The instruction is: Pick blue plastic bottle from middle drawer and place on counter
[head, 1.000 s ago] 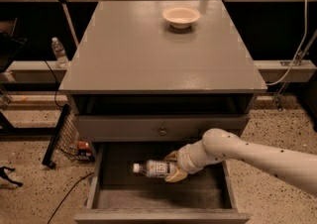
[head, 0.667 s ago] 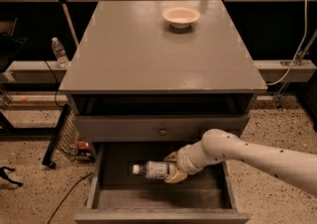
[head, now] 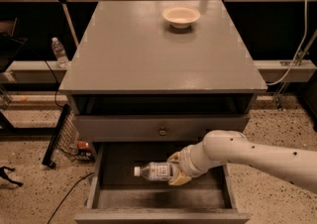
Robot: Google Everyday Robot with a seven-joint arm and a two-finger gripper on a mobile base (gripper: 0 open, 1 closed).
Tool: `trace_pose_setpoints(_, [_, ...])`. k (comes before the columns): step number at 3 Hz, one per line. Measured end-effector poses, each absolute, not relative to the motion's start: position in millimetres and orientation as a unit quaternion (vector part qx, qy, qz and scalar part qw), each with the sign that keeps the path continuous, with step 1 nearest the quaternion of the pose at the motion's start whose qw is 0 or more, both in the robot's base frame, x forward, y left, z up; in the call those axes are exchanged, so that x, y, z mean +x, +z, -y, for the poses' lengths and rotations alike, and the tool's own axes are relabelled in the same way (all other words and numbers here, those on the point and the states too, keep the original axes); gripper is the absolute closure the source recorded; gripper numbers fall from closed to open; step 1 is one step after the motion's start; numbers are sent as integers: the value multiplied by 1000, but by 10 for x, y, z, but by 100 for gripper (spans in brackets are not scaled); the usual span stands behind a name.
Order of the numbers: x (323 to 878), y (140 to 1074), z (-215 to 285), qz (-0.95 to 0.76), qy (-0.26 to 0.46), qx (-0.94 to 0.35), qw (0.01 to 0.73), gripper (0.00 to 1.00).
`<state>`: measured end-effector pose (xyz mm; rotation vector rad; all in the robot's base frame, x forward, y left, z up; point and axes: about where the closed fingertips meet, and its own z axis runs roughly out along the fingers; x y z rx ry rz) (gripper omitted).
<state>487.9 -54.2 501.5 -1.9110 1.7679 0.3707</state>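
The blue plastic bottle [head: 154, 171] is a small clear bottle with a white cap and a pale label. It lies on its side in the open middle drawer [head: 119, 196], cap pointing left. My gripper [head: 177, 169] reaches into the drawer from the right on a white arm. Its yellowish fingers [head: 179, 180] are closed around the bottle's right end, one above and one below. The counter [head: 148, 54] is the broad grey cabinet top above the drawers.
A white bowl [head: 181, 16] sits at the back of the counter. A closed drawer front with a small round knob [head: 162, 131] is above the open drawer. An upright water bottle [head: 60, 52] stands on a ledge at the left. A black rack [head: 59, 139] leans by the cabinet.
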Motion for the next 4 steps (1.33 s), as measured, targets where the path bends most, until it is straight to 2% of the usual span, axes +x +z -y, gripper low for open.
trace_pose_setpoints(1, [4631, 5593, 934, -672, 66, -690, 260, 100])
trace_pose_setpoints(2, [4631, 5594, 934, -672, 66, -690, 260, 100])
trace_pose_setpoints(4, [4770, 6070, 1064, -658, 19, -704, 265, 100])
